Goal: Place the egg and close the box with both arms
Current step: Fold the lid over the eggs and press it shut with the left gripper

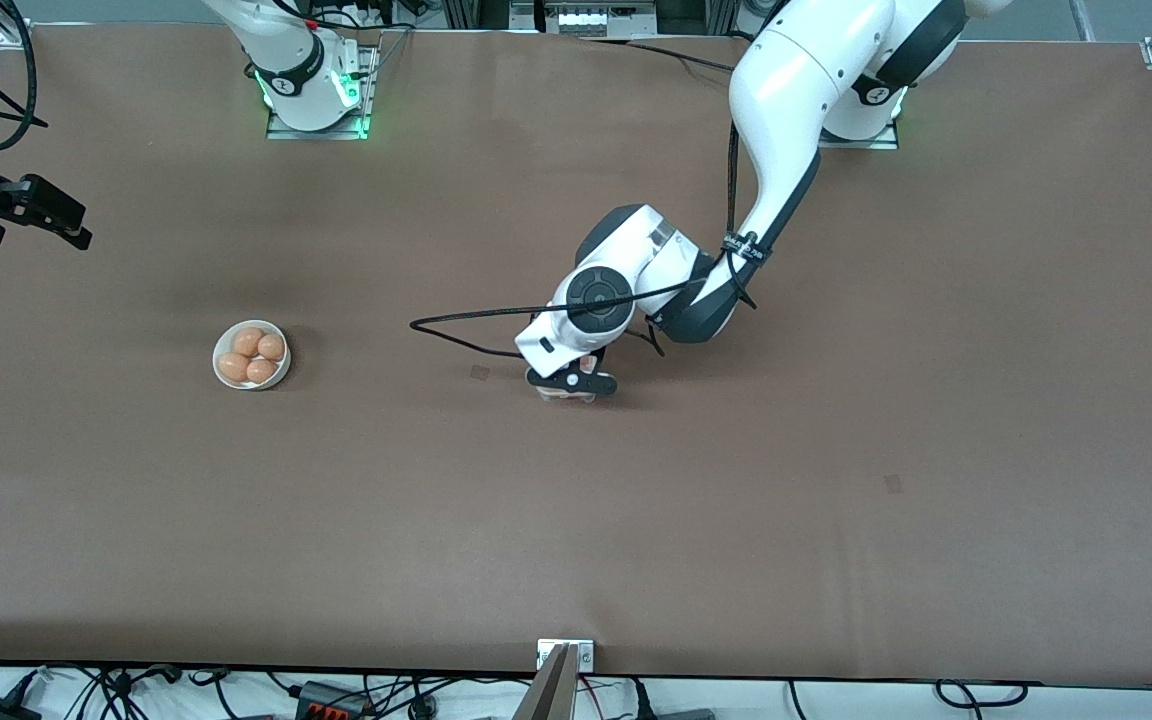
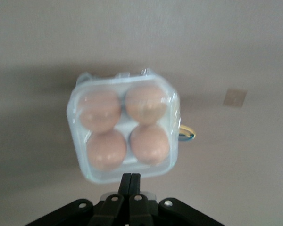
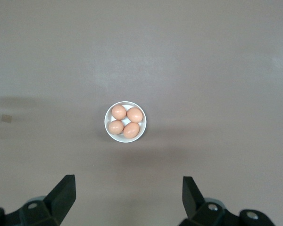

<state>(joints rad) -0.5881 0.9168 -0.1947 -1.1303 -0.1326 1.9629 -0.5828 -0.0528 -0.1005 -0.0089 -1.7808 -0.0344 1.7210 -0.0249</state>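
Hovering high over the right arm's end of the tabletop [image 1: 836, 560], the right gripper [image 1: 28, 212] has its fingers [image 3: 61, 197] wide apart and holds nothing. It waits well apart from the box. Its wrist view looks straight down on a white bowl [image 3: 106, 123] with four spare eggs [image 3: 125, 121].

Toward the middle of the tabletop, the left gripper [image 1: 571, 384] is down low with its fingers [image 2: 131, 181] pressed together, their tips at the edge of the box [image 2: 74, 123]. All four cells are filled. The egg [image 2: 149, 142] sits in one of them, though which of the four it is cannot be told. The clear lid lies down over them.

The main risk, as I judge it, is the latch. If the lid has not snapped home, it may spring up once the fingers lift. Nothing braces the light box, so a sideways push from the closed fingers could slide or tip it. Pressing too hard could crack a shell through the thin lid.
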